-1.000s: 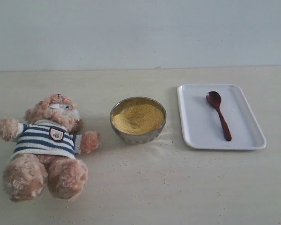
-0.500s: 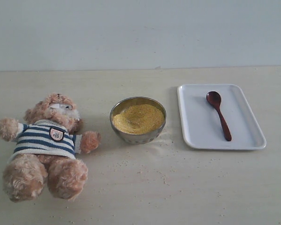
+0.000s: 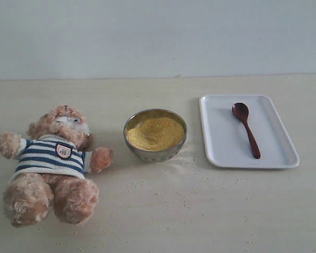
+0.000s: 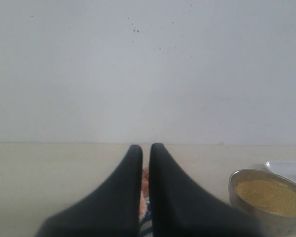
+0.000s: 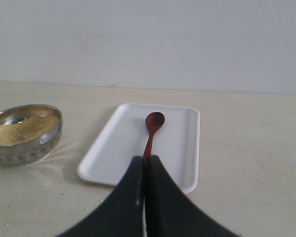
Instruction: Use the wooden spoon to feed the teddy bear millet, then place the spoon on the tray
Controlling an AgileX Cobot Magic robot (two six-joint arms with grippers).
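I see my left tool (image 4: pixel 145 148) shut down to a narrow slit with nothing between its jaws. It is held level on the near side of the teddy bear (image 3: pixel 50 163), and a strip of fur and striped shirt shows beneath the tips. The bear lies on its back on the desk (image 3: pixel 210 211), toward the left side, with its head pointing to the far edge by the wall (image 3: pixel 158 37).

My right tool (image 5: pixel 144 160) is pressed fully together and holds nothing. It hovers short of the near end of the tray (image 3: pixel 221 142). The wooden spoon (image 3: pixel 246 129) lies flat on that tray, toward the desk's right side, with its bowl to the far edge and its handle running back toward my tool.

Between bear and tray stands the metal bowl (image 3: pixel 142 154), heaped with millet (image 3: pixel 155 133). Loose grains (image 3: pixel 183 199) lie scattered on the desk in front of it.
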